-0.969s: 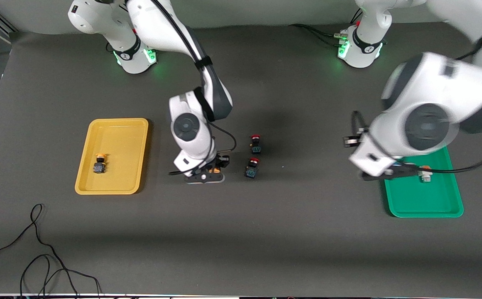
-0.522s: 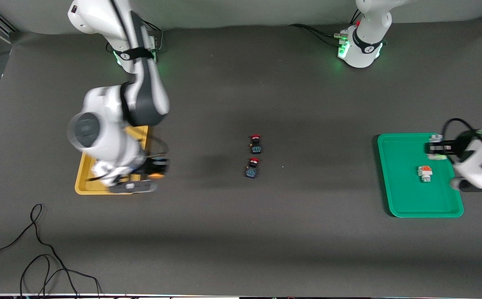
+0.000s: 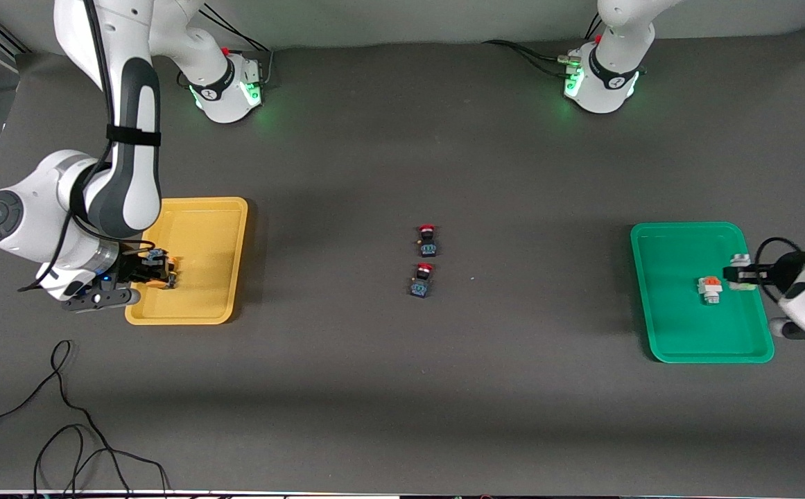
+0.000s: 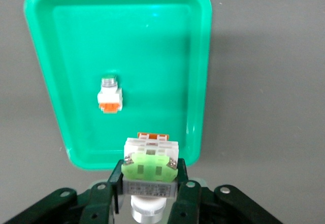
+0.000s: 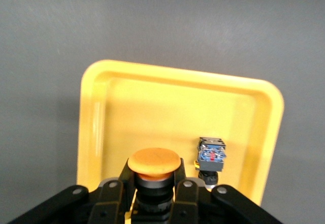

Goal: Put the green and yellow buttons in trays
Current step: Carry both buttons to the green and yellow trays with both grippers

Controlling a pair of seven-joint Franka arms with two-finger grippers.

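Observation:
My right gripper (image 3: 151, 272) (image 5: 154, 176) hangs low over the yellow tray (image 3: 201, 229) (image 5: 152, 107), shut on a yellow button (image 5: 154, 163) with a round orange-yellow cap. A second yellow-capped button (image 5: 210, 155) lies in that tray just beside it. My left gripper (image 3: 740, 276) (image 4: 149, 176) is over the green tray (image 3: 679, 333) (image 4: 152, 46), near its rim. It is shut on a white square button with a green face (image 4: 150, 167). Another white button (image 3: 709, 287) (image 4: 109, 94) lies in the green tray close by.
Two red-capped black-blue switches (image 3: 427, 239) (image 3: 421, 280) stand mid-table, one nearer the front camera than the other. Loose black cables (image 3: 62, 430) curl on the table near the front edge at the right arm's end.
My right arm has swung from mid-table to the yellow tray, carrying the yellow button. My left arm has pulled back across the green tray to its outer rim with the white button.

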